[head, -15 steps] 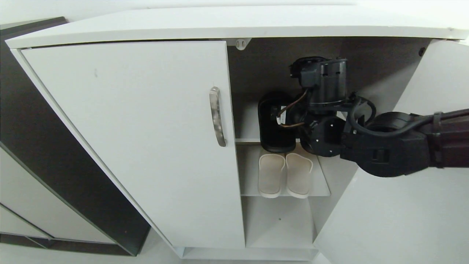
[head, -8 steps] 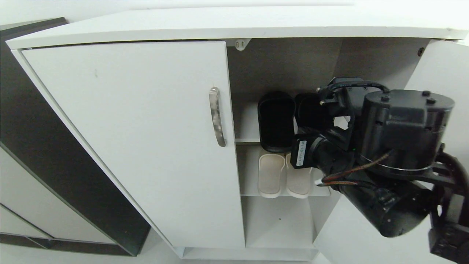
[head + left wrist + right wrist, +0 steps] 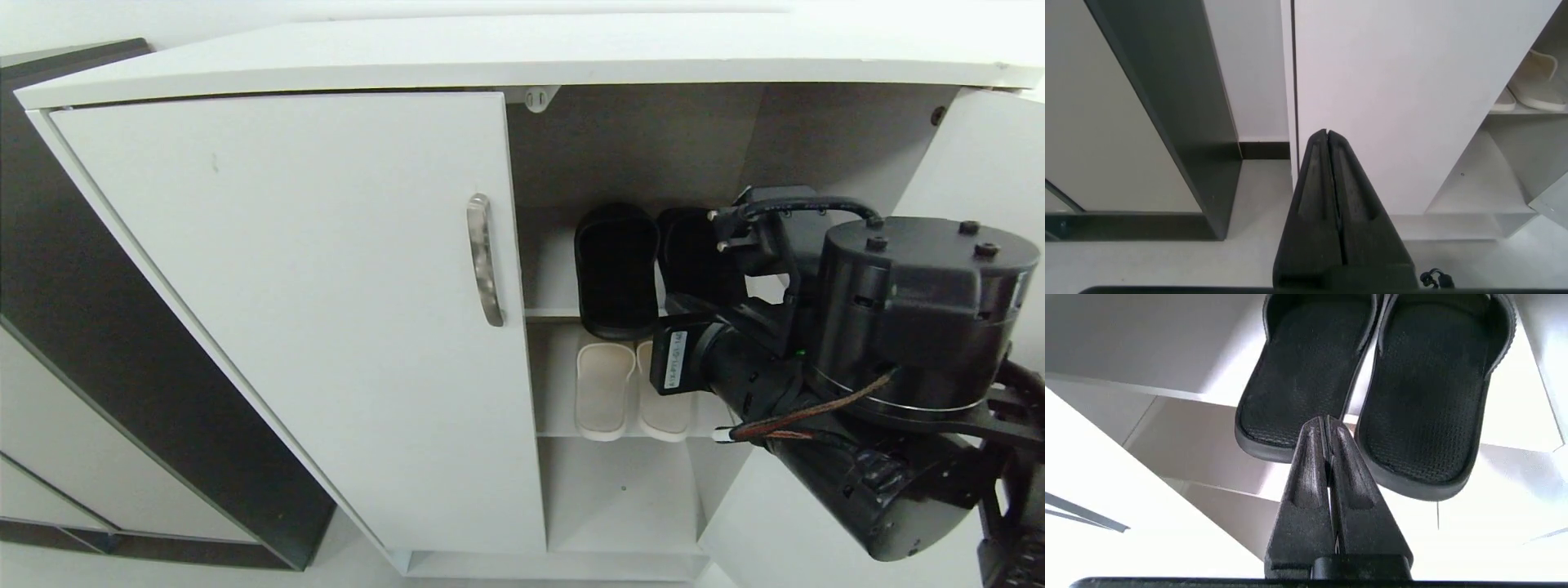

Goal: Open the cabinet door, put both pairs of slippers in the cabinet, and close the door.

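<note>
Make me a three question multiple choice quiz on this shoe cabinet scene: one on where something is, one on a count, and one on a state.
1. Where are the black slippers?
A. on the shelf above the white slippers
B. on the floor
C. under the white pair

2. How many slippers lie in the cabinet?
A. two
B. four
C. six

3. How is the right gripper?
A. shut, holding nothing
B. shut on a black slipper
C. wide open

Answers:
1 A: the black pair sits one shelf above the white pair.
2 B: two black and two white slippers show.
3 A: its fingers meet with nothing between them.
</note>
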You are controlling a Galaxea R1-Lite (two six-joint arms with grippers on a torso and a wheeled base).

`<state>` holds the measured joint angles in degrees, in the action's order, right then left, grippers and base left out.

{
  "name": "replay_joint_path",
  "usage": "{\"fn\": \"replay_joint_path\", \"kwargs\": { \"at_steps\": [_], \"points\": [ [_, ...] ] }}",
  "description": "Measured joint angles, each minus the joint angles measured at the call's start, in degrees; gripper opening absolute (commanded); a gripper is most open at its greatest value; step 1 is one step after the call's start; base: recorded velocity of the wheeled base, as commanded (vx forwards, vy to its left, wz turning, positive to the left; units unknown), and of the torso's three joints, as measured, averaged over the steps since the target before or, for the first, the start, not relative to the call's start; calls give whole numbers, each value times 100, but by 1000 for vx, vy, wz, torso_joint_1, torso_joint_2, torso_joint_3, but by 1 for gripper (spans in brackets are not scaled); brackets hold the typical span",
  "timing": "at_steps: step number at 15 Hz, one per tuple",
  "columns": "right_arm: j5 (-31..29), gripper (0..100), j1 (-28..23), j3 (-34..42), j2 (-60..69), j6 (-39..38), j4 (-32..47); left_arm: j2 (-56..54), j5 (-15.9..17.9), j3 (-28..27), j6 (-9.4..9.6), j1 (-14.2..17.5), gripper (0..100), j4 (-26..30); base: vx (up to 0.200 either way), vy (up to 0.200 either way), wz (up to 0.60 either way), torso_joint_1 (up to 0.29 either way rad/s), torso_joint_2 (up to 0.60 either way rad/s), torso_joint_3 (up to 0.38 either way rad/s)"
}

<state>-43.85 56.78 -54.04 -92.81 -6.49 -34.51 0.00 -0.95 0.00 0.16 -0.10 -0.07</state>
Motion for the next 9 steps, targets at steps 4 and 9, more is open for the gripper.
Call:
{"fn": "replay_joint_path", "kwargs": {
  "at_steps": [4, 9],
  "points": [
    [-2, 0, -11, 57, -68, 0, 6, 0, 6, 0, -5, 2, 0, 0, -200, 0, 0, 7, -1, -1],
    [1, 0, -23, 79, -188, 4, -5, 0, 9, 0, -5, 2, 0, 2, -120, 0, 0, 0, 0, 3]
  ]
}}
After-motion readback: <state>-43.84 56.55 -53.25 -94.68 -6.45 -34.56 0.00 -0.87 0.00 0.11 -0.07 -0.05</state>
